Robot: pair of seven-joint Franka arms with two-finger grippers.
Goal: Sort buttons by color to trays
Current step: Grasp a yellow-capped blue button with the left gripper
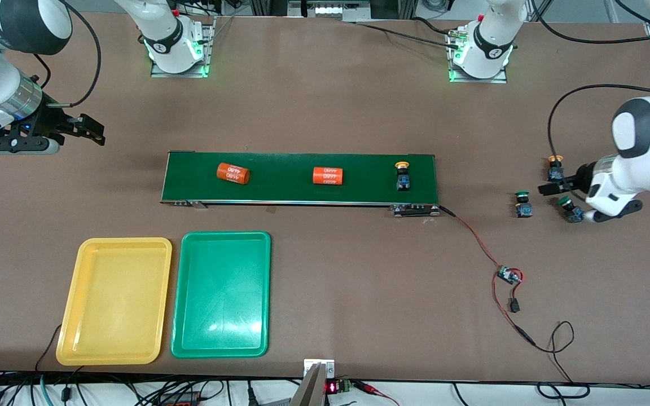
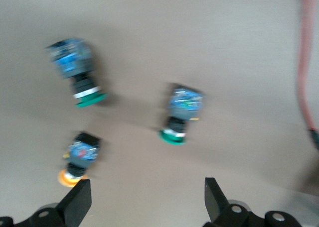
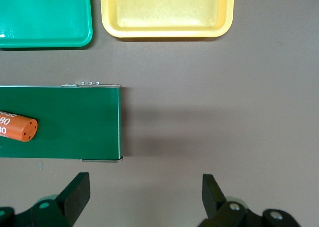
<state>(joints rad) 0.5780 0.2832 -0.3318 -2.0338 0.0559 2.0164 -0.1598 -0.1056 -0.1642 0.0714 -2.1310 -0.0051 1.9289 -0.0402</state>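
Note:
One yellow-capped button [image 1: 403, 176] lies on the dark-green belt [image 1: 280, 189] at the left arm's end. Off that end, on the table, lie a yellow-orange button [image 1: 554, 168] [image 2: 79, 160] and two green buttons [image 1: 523, 204] [image 1: 570, 208] [image 2: 79, 72] [image 2: 182, 112]. My left gripper [image 1: 550, 185] [image 2: 146, 202] hangs open among these three and holds nothing. The right gripper [image 1: 96, 131] [image 3: 144, 194] waits open over bare table off the belt's other end. A yellow tray [image 1: 115, 300] [image 3: 167, 13] and a green tray [image 1: 222, 293] [image 3: 45, 18] sit side by side, nearer the camera than the belt.
Two orange cylinders [image 1: 233, 173] [image 1: 328, 176] with white text lie on the belt. A red-and-black cable [image 1: 474, 237] runs from the belt's end to a small circuit board [image 1: 509, 275] and on toward the table's front edge.

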